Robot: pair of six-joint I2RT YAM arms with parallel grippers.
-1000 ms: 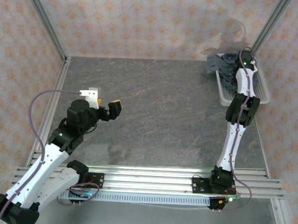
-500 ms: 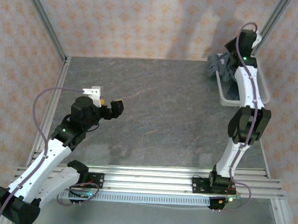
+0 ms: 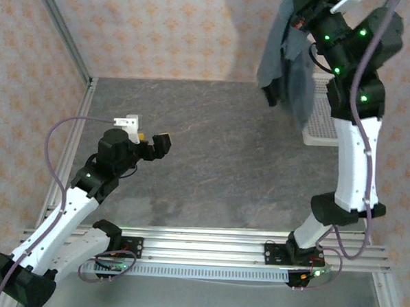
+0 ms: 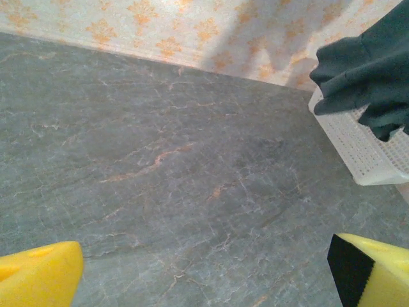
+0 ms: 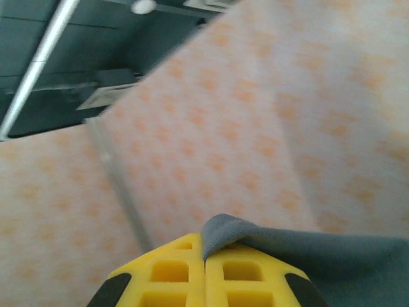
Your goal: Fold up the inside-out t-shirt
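Risen high since a second ago, the right gripper (image 5: pixel 204 254) is clenched on a fold of the inside-out t-shirt (image 3: pixel 287 58), which now hangs from it above the white mesh basket (image 3: pixel 324 129) at the table's (image 3: pixel 212 147) far right corner. The left gripper (image 3: pixel 152 145) is spread wide over the near left part. The shirt looks freed from the basket and next needs laying flat.

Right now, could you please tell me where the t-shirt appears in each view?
Top external: t-shirt hanging at upper right, overlapping the white basket.
Left wrist: top-right corner, overlapping the white basket.
Right wrist: bottom edge, pinched in the right gripper.
Shared landmark: the orange-patterned wall.
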